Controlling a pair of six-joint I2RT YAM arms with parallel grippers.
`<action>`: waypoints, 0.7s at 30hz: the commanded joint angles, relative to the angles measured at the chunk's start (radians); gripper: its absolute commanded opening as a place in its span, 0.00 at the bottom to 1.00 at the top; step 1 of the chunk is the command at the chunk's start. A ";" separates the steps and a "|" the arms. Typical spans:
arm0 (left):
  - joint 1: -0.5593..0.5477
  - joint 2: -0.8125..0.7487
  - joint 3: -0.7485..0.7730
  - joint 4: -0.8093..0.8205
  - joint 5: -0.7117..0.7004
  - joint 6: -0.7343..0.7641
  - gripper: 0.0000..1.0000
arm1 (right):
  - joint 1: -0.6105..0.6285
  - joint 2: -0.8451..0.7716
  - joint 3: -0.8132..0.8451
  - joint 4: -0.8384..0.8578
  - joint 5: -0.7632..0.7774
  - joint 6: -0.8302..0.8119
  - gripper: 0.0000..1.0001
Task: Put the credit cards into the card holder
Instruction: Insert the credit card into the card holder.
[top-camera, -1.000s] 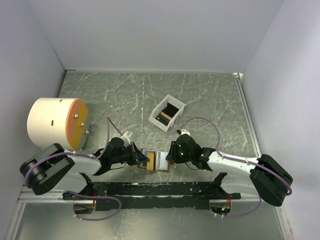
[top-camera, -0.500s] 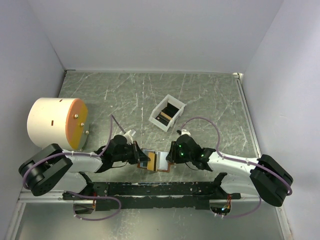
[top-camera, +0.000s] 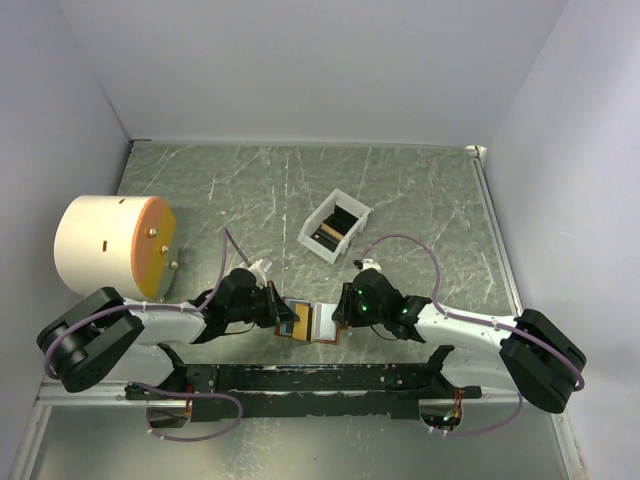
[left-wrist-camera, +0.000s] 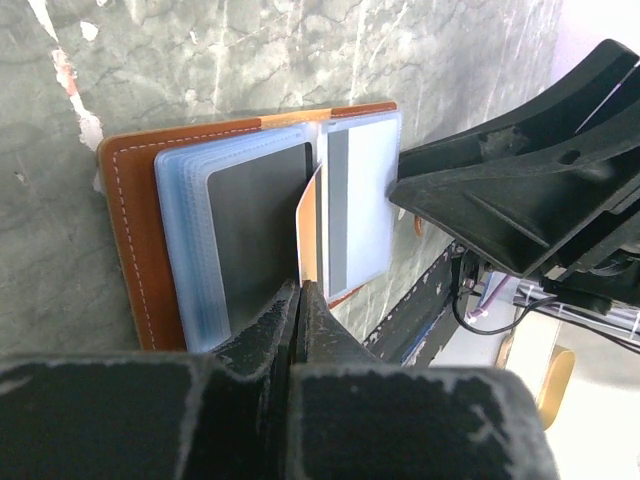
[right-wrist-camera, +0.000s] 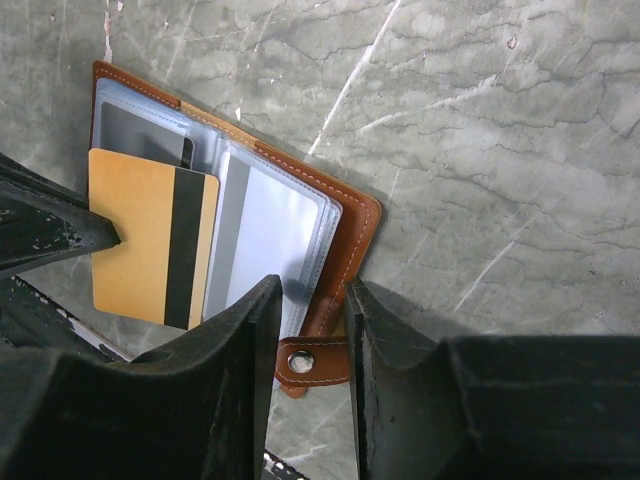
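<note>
Left gripper (left-wrist-camera: 300, 292) has edged rightward, pinching gold card (left-wrist-camera: 309, 225) at card holder (right-wrist-camera: 350, 225); right gripper (right-wrist-camera: 308, 292) half-open

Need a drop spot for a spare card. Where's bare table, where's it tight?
Bare: the far strip between the back wall and the white box; the stretch between box and drum; the right side, from box to right wall. Tight: near centre, where left gripper, holding a gold card, and right gripper meet over the holder.

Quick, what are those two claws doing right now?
Left gripper: closed, pinching the gold card.
Right gripper: open, jaws apart over the card holder edge, gripping nothing.
</note>
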 joint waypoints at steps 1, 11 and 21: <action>-0.006 0.032 0.025 0.010 -0.004 0.032 0.07 | 0.007 -0.012 -0.009 -0.004 0.018 -0.003 0.32; -0.006 0.035 0.043 -0.032 -0.015 0.052 0.07 | 0.007 -0.012 -0.006 -0.012 0.034 -0.011 0.32; -0.007 0.040 0.052 -0.046 -0.018 0.062 0.07 | 0.006 -0.033 0.029 -0.059 0.083 -0.032 0.28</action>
